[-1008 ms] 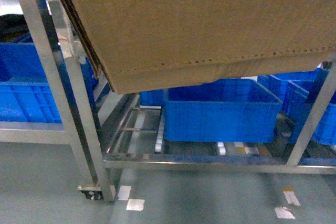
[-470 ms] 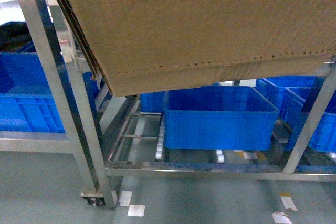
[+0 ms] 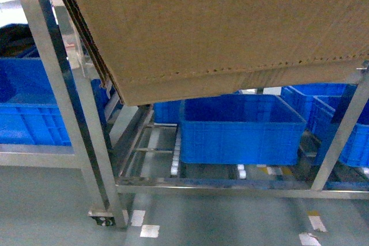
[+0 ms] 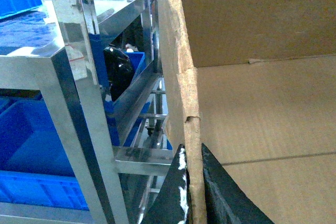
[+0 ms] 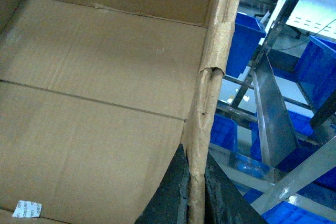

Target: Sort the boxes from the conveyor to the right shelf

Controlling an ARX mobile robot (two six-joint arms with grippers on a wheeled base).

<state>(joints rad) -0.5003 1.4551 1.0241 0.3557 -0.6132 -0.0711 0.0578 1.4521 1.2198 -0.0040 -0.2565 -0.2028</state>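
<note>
Grippers [image 4: 191,192] [image 5: 195,192] clamping box [image 3: 219,21] walls, raised

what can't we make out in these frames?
- Head view: both claws and the shelf's upper tiers, hidden behind the cardboard box.
- Left wrist view: left claw cut off by the bottom edge.
- Right wrist view: right claw cut off likewise; the white label too small to read.
- Conveyor: in no view.
</note>
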